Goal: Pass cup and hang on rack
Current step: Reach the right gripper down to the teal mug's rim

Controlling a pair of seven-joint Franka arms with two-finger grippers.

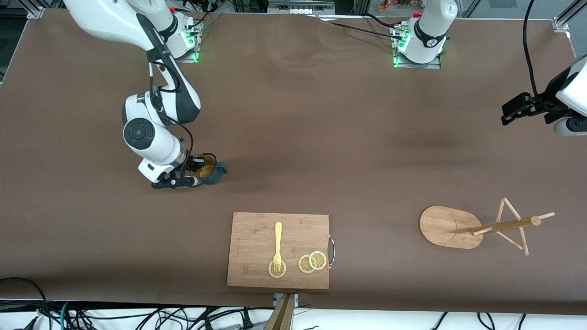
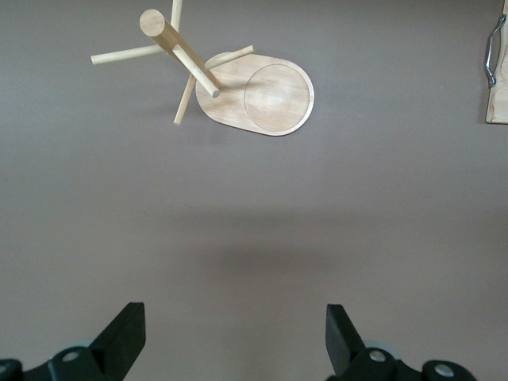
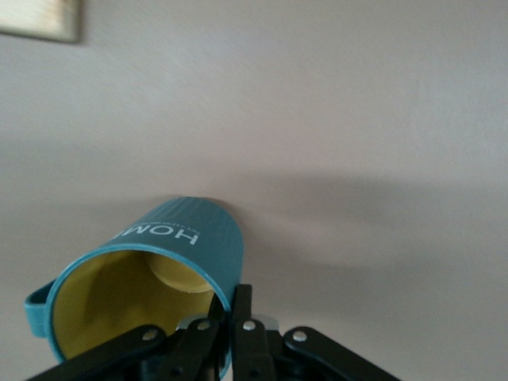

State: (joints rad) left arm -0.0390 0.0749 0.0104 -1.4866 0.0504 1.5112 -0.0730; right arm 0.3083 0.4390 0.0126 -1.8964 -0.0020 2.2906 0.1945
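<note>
Light falls evenly from above on the brown table (image 1: 293, 137), bright, with no strong glare. A soft shadow lies under the left arm's wrist. In the right wrist view the cup (image 3: 151, 278) is sharp, the table farther away slightly blurred.

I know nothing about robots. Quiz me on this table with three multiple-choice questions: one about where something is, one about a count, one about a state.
1. Where does the fork lie?
A. on the cutting board
B. on the rack's base
C. inside the cup

2. How many lemon slices are on the board?
A. one
B. three
C. five

3. What is the right tool doing?
A. hanging open over the rack
B. shut on the cup
C. holding the fork

Answers:
1. A, the yellow fork rests on the board, tines on a slice.
2. B, one sits under the fork, two overlap beside it.
3. B, its fingers pinch the teal cup's rim; the left tool waits open.
</note>
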